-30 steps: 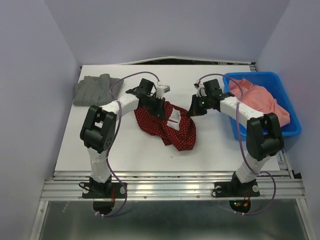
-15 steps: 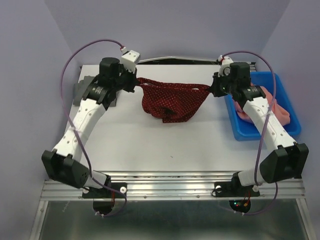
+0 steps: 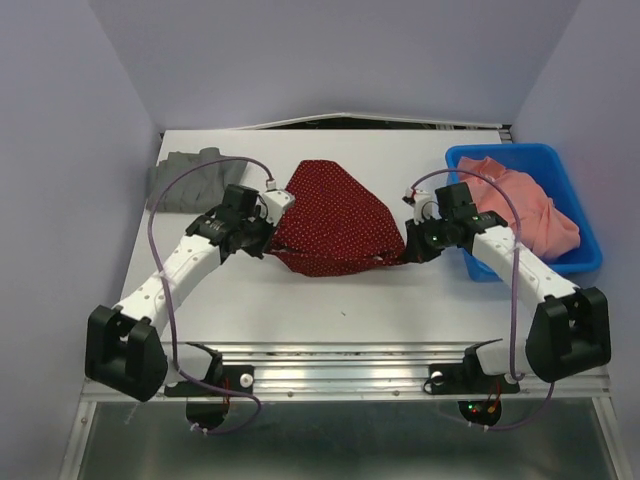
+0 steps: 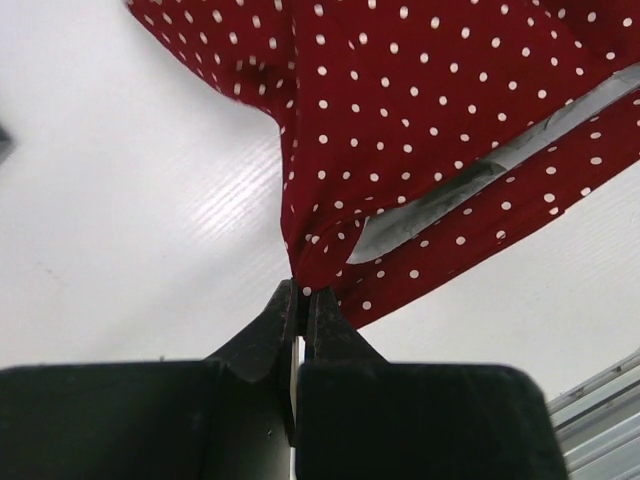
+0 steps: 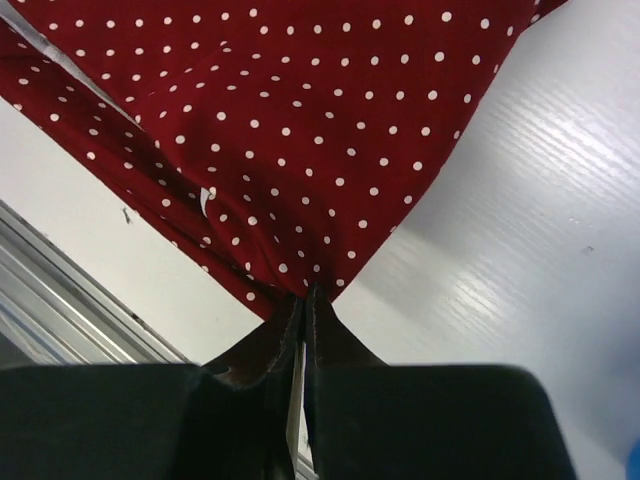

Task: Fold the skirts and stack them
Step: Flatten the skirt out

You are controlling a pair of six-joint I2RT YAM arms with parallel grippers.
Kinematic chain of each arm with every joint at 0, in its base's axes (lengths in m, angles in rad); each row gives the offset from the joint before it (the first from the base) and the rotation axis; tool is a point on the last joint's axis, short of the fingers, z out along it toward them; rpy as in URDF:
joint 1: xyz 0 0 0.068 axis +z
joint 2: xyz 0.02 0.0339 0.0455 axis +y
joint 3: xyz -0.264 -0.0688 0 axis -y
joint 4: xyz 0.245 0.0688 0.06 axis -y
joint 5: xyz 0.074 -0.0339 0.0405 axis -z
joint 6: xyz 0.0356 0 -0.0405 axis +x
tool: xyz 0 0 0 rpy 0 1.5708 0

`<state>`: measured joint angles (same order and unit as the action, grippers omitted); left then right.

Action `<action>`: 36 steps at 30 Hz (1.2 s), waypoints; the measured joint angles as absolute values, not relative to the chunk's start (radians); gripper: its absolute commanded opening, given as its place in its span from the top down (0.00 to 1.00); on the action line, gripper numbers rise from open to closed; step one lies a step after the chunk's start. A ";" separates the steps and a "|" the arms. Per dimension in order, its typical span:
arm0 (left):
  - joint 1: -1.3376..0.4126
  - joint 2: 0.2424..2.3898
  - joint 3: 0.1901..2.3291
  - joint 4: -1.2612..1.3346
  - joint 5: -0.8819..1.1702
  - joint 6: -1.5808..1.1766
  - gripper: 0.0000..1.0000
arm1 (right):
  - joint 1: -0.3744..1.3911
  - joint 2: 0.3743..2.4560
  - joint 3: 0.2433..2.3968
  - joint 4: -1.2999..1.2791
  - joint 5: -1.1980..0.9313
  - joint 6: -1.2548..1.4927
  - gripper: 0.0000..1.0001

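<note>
The dark red polka-dot skirt (image 3: 335,215) lies spread on the white table (image 3: 340,300), flared and mostly flat. My left gripper (image 3: 268,248) is shut on its near left corner; the left wrist view shows the red cloth (image 4: 400,130) pinched between the black fingers (image 4: 262,335). My right gripper (image 3: 408,252) is shut on its near right corner; the right wrist view shows the cloth (image 5: 260,130) pinched at the fingertips (image 5: 330,335). The dark grey skirt (image 3: 185,175) lies folded at the far left of the table.
A blue bin (image 3: 580,262) at the right holds a pink-orange garment (image 3: 525,205). The metal rail (image 3: 340,375) runs along the table's near edge. Purple walls enclose the table on three sides.
Both grippers lifted the red skirt from a crumpled heap, stretched it high at the back, then brought it down and toward me. It now lies spread, its near corners still held up.
</note>
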<state>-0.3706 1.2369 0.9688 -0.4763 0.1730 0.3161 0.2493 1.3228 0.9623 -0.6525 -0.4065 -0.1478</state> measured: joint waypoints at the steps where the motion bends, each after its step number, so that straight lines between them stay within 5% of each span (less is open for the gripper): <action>1: -0.384 1.264 0.969 -0.482 0.169 0.324 1.00 | 0.254 1.334 0.962 -0.654 -0.405 -0.151 0.87; 5: -0.410 1.351 0.969 -0.503 0.148 0.344 1.00 | 0.275 1.391 0.970 -0.689 -0.362 -0.214 0.42; 8: -0.408 1.372 0.971 -0.522 0.121 0.355 1.00 | 0.275 1.415 0.985 -0.744 -0.321 -0.258 0.32; 21: -0.404 1.380 1.005 -0.541 0.121 0.358 1.00 | 0.398 1.422 1.145 -0.805 -0.340 -0.287 0.44; 36: -0.404 1.406 1.015 -0.546 0.124 0.358 1.00 | 0.664 1.496 1.054 -0.628 -0.147 -0.273 0.50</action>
<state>-0.4042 1.4059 1.0149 -0.5465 0.1238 0.3576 0.6636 1.4963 1.0542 -0.6285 -0.1467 -0.2726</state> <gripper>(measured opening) 0.059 0.514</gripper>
